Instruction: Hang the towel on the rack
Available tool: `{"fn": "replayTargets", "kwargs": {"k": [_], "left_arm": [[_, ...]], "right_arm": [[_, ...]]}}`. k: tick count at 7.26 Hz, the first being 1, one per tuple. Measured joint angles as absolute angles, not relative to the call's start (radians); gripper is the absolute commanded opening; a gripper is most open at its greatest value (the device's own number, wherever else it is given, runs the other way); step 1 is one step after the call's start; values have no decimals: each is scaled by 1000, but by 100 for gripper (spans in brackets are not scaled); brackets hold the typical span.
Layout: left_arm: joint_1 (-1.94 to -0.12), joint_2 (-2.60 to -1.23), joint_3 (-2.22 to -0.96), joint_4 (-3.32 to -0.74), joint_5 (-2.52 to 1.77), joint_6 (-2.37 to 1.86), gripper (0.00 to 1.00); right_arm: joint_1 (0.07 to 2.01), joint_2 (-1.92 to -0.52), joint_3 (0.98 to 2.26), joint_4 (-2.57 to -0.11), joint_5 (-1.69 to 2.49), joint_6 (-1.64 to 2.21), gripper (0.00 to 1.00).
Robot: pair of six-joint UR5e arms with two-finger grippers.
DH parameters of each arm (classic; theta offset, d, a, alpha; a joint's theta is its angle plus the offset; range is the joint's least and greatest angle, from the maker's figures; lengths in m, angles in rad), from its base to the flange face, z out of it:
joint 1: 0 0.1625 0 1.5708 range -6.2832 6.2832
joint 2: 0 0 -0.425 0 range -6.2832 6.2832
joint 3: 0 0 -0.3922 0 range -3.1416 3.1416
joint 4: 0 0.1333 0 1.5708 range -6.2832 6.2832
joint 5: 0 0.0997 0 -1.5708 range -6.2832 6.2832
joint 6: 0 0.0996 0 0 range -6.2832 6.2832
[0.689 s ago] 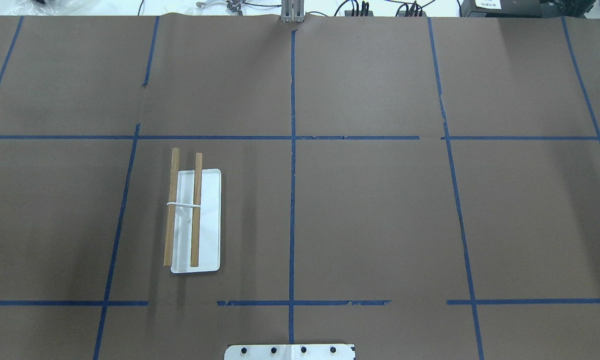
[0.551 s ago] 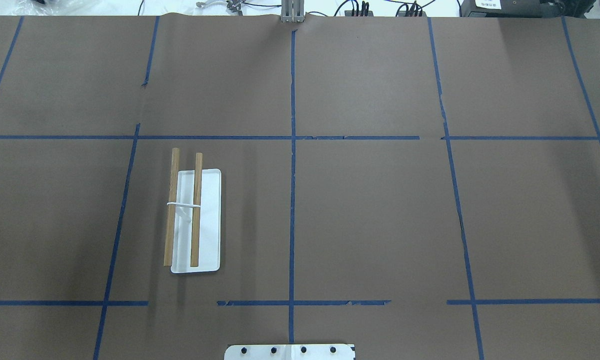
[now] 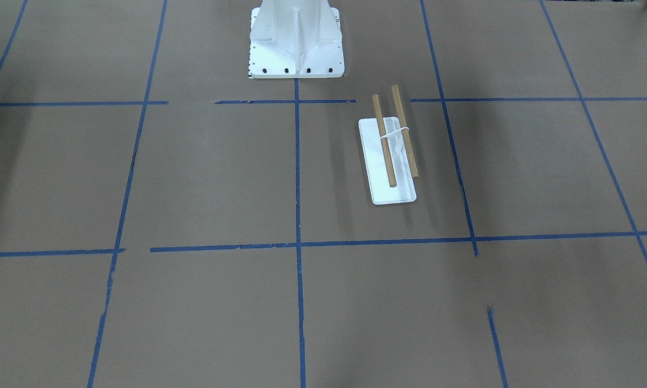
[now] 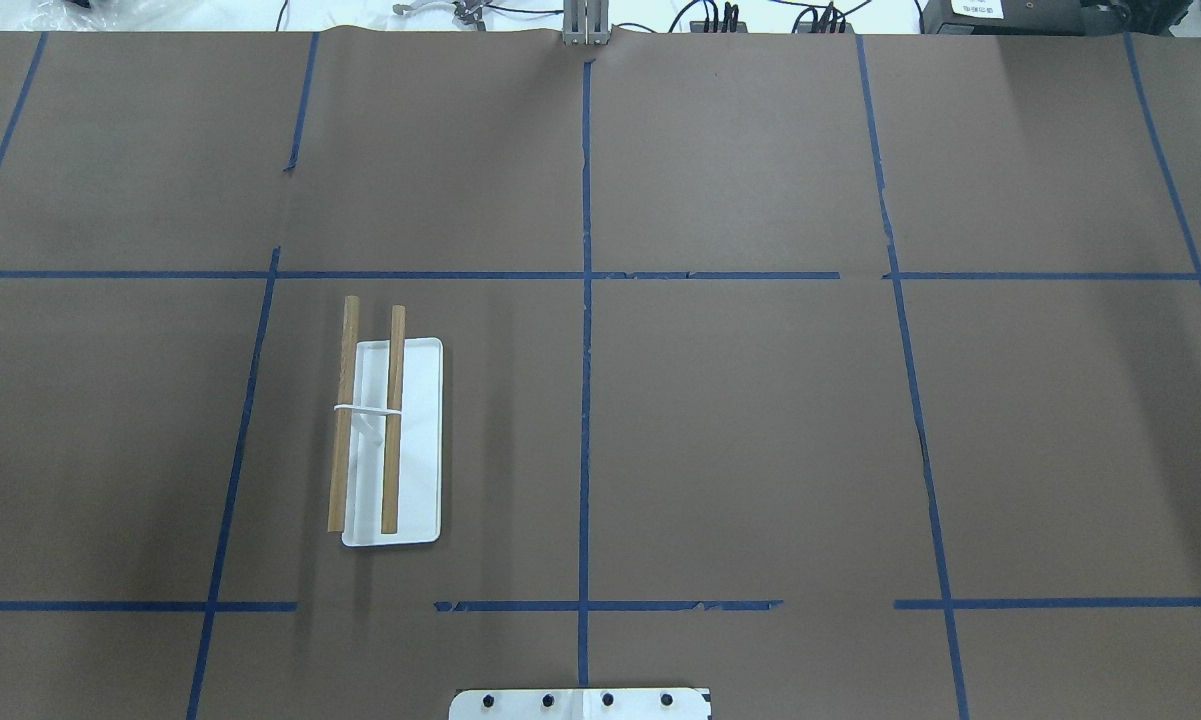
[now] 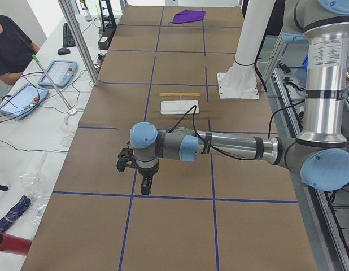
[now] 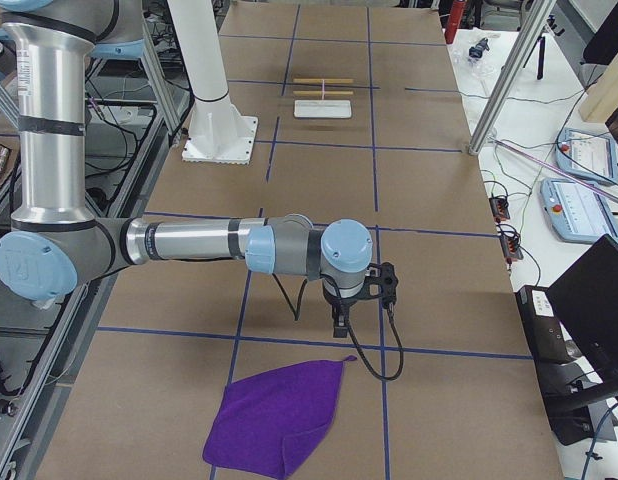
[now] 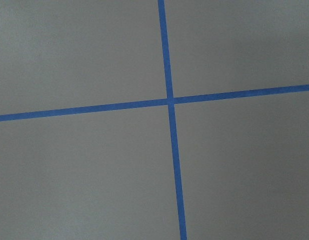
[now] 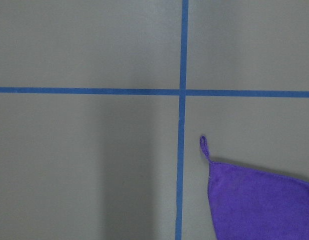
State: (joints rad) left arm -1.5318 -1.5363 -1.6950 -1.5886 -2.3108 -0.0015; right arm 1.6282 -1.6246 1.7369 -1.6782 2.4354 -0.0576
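The purple towel (image 6: pixel 279 415) lies flat on the brown table at the robot's right end. Its corner with the loop tag (image 8: pixel 204 145) shows in the right wrist view. It is far off in the exterior left view (image 5: pixel 187 16) and out of the overhead and front-facing views. The rack (image 4: pixel 394 420), two wooden dowels over a white base plate (image 4: pixel 422 450), stands bare on the robot's left half (image 3: pixel 393 140). The right gripper (image 6: pixel 341 322) points down just short of the towel's tagged corner. The left gripper (image 5: pixel 145 186) points down over bare table, away from the rack. I cannot tell whether either is open or shut.
The large white bolted pedestal (image 3: pixel 296 37) stands at the robot's side of the table. Blue tape lines grid the brown table cover. Control tablets (image 5: pixel 59 72) and cables lie on a side bench, with an aluminium post (image 5: pixel 78 39) at the table's edge.
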Motion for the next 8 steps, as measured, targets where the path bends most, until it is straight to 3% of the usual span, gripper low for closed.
{"fn": "replayTargets", "kwargs": {"k": [5,8], "left_arm": [[-1532,-1536,-1711,-1588,-2311,-2,100],[-1532,-1535,-1714,-1591,-2314,-2,100]], "right_arm": [[1628,-1630,1703,-1666,2417,-87,100],[1628,-1720,1545,-1377,2346,-196,100]]}}
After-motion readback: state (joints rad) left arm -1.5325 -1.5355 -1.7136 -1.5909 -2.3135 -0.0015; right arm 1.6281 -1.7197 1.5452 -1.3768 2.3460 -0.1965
